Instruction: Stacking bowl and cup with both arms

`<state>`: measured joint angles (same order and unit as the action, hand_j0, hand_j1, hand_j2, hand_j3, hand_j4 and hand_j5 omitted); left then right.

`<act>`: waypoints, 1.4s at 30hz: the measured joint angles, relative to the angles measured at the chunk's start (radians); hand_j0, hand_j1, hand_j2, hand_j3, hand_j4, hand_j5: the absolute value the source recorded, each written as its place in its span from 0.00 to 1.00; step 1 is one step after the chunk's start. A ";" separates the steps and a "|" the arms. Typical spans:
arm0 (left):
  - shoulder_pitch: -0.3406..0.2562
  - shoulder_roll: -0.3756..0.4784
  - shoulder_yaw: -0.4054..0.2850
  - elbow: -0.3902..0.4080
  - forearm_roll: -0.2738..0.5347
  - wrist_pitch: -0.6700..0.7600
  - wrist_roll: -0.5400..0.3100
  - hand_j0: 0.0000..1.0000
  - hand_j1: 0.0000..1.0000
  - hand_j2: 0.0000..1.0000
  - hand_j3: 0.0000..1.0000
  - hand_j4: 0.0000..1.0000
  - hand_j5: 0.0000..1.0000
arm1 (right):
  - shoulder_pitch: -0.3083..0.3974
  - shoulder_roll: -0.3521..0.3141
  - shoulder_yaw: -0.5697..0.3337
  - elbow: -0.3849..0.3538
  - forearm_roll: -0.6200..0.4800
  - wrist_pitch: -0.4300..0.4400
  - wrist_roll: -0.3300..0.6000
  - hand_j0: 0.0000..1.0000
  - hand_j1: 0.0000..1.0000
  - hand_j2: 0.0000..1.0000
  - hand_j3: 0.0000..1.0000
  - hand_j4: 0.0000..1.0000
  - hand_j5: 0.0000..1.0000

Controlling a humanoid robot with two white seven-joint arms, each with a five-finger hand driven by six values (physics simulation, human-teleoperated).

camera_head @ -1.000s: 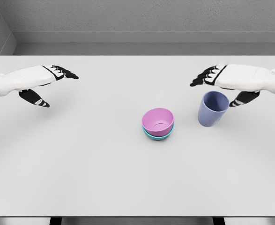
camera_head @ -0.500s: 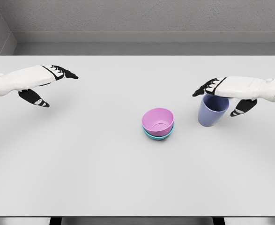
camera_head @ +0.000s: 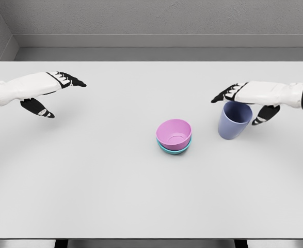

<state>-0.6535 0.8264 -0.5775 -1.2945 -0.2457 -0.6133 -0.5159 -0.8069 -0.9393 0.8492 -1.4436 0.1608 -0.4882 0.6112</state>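
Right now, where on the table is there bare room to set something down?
The table is bare across its whole near half, and between the left hand and the pink bowl. It is crowded between that bowl and the purple cup under the right hand.

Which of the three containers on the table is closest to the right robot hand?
The blue-purple cup, standing right under the right robot hand. The pink bowl nested in the teal bowl sits farther toward the table's middle.

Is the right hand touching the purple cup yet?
Cannot tell. In the head view the right hand overlaps the far rim of the purple cup, fingers spread with the thumb beside its wall, but no plain contact or gap shows from this angle.
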 measured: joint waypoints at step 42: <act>0.000 0.005 0.000 0.006 0.000 0.000 0.000 1.00 1.00 1.00 1.00 1.00 1.00 | -0.040 0.013 0.031 0.008 0.006 -0.004 0.000 0.67 0.67 0.67 0.67 0.67 0.67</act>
<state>-0.6535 0.8309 -0.5775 -1.2883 -0.2460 -0.6133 -0.5159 -0.8467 -0.9259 0.8807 -1.4354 0.1672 -0.4918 0.6113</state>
